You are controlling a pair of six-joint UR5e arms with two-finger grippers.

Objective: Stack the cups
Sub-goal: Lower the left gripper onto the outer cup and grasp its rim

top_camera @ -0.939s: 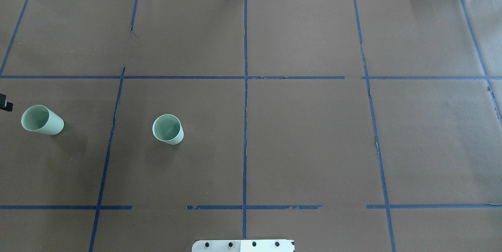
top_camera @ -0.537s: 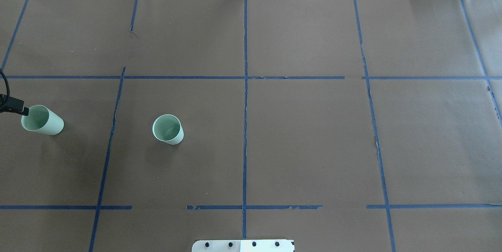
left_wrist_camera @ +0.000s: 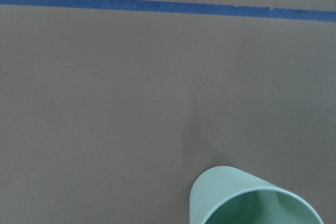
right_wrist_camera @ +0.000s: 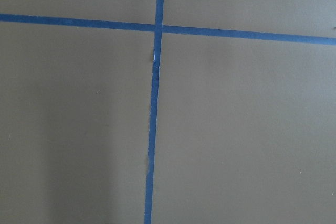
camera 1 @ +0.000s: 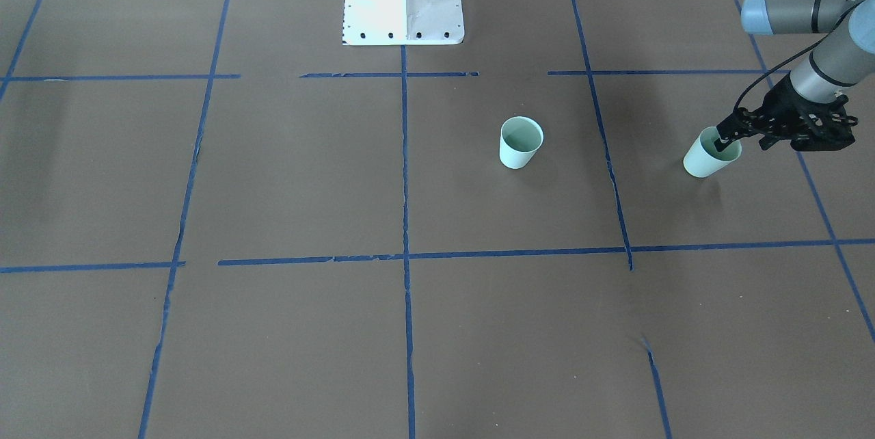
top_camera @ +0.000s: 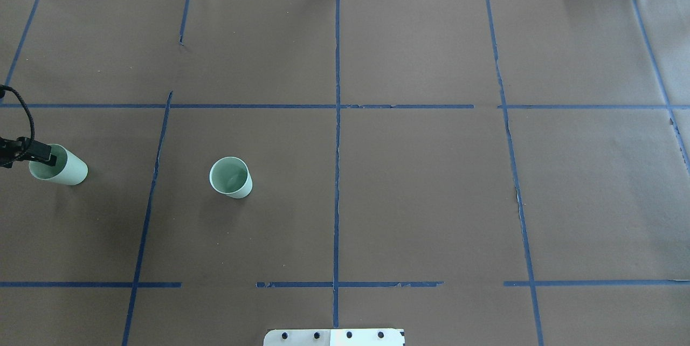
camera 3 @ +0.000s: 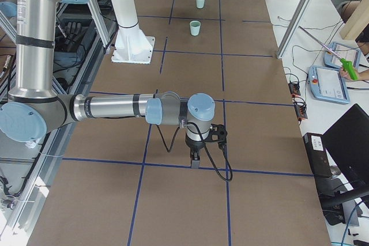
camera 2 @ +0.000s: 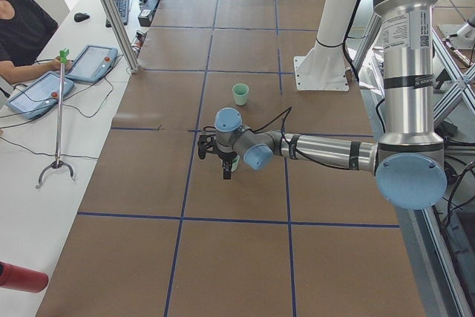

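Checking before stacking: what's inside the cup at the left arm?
One finger of the left pincer dips into the cup's mouth. The rest looks empty; its bottom under the finger is hidden.

Covered in brown paper (top_camera: pixel 431 200), marked off with blue tape (top_camera: pixel 337 173) — torn in spots. Flanked by a white bench (camera 2: pixel 22 206) carrying two tablets (camera 2: pixel 93 63); framed by aluminium posts (camera 2: pixel 111 12).

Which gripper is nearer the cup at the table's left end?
Left. The left gripper is at that cup's rim, reaching over its mouth. The right gripper hangs over the table far off on the robot's right side, beyond the other cup.
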